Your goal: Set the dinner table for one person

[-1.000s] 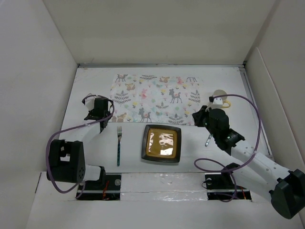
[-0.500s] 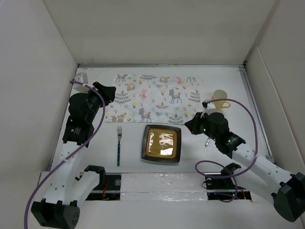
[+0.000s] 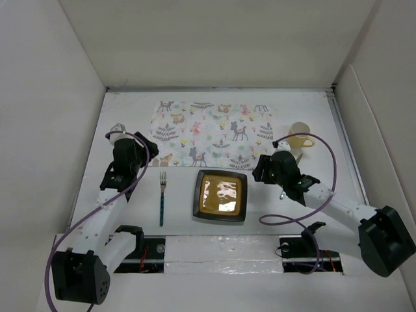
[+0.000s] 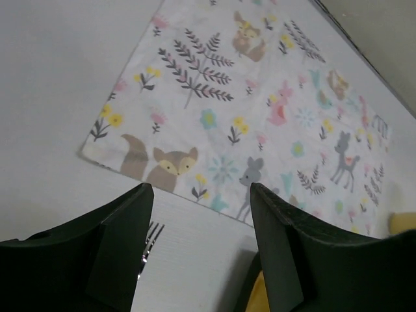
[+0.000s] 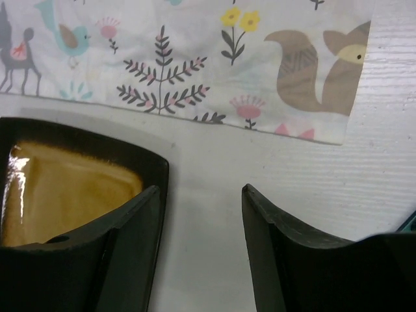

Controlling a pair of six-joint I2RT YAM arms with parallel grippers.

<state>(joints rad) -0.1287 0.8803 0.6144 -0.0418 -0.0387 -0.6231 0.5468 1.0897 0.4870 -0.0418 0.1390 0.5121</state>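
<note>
Left gripper [image 4: 201, 195], right gripper [image 5: 200, 192]: jaws held apart, nothing gripped; poised beside near corners of placemat [image 3: 214, 133], likely for repositioning. Plate [image 3: 221, 196], fork [image 3: 161, 198] laid on dinner table [image 3: 182, 211], off placemat.

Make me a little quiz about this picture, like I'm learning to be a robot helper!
1. True or false: the plate sits on top of the placemat.
2. In the top view, what lies on the table to the left of the plate? A) a spoon B) a fork C) a bottle
3. What are the left claw and the right claw holding?

Key
1. False: the plate sits on the bare table, just in front of the placemat.
2. B
3. Nothing: both are open and empty.
</note>
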